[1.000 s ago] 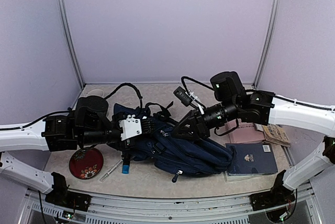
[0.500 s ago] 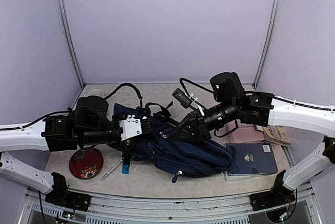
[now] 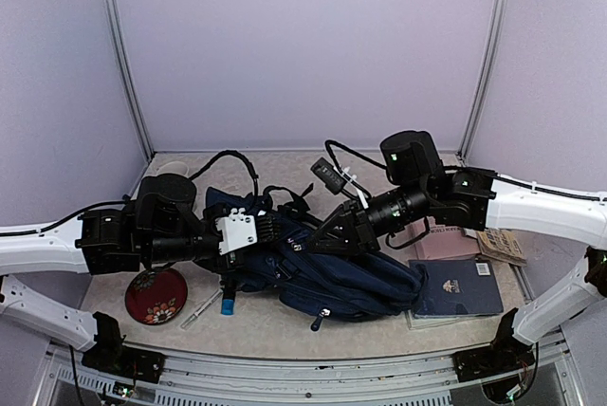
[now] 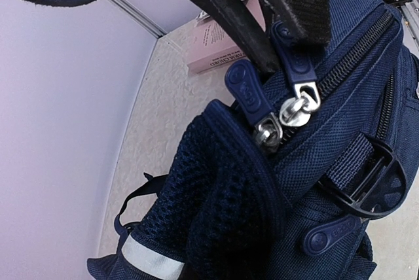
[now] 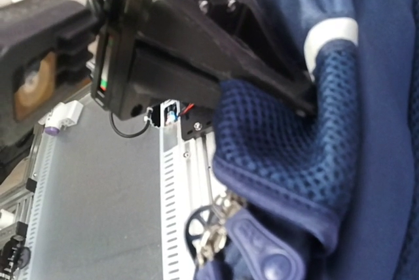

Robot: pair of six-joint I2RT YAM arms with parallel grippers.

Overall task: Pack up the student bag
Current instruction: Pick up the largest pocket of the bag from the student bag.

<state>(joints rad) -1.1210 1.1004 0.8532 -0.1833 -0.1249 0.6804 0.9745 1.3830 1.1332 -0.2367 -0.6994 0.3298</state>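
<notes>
The student bag was seen lying on its side on the table, in the lower middle of the top view, between the two arms. The left gripper was found clenched on the bag's left end, and two blue zipper pulls were shown just below it in the left wrist view. The right gripper was laid against the upper middle of the bag, but it was partly open, not clenched.
</notes>
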